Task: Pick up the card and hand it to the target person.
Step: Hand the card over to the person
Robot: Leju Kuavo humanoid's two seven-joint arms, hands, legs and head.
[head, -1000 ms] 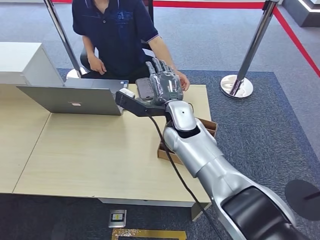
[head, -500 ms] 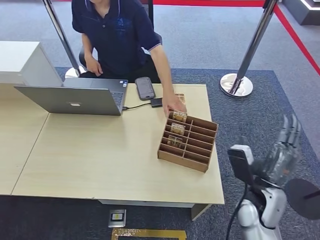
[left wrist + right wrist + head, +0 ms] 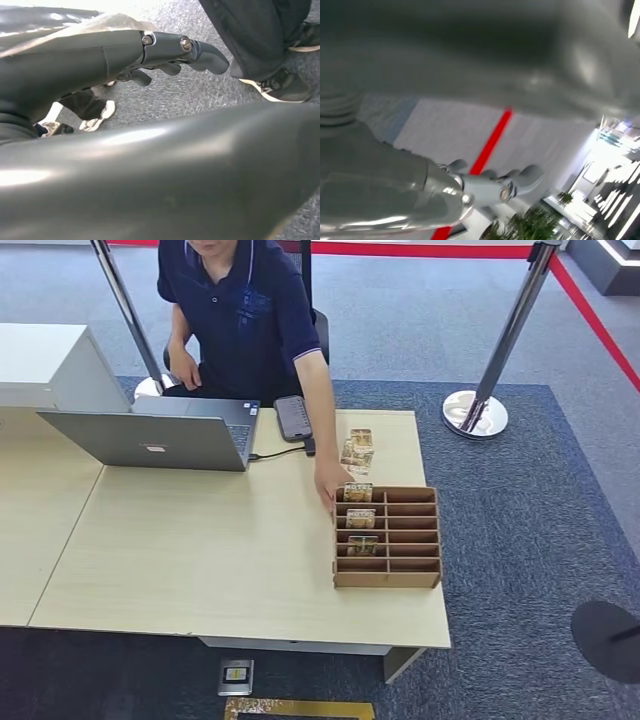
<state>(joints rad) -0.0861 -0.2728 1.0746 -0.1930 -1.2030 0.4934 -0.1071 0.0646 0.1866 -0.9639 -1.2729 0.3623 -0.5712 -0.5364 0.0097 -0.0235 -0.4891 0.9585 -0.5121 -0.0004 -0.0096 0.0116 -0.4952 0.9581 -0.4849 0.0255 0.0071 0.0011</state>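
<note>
And the right arm is gone from over the desk! A second ago it was stretched out toward the person [image 3: 249, 315]; half a second ago it was swinging down past the table's corner, and now the head view has the desk [image 3: 189, 540] without it. The person has meanwhile straightened the wooden tray [image 3: 388, 537], which sat skewed a moment back and now lies square to the table edge, with the person's hand [image 3: 330, 483] touching its far-left corner.

My read: one hand-over is finished and the robot is resetting for another pick.

Right hand [image 3: 433, 192]: seen from its wrist camera, fingers stretched out and apart, nothing between them, hanging over grey floor with a red line. Left hand [image 3: 113, 55]: fingers extended, holding nothing, down by the floor near somebody's shoes.

The cards now. 3 small cards [image 3: 360, 517] stand upright in the tray's left column of slots, one behind another, pale with brownish print. Loose cards [image 3: 358, 447] lie flat just beyond the tray, near the phone [image 3: 293, 417]. The print is too small to read.
</note>
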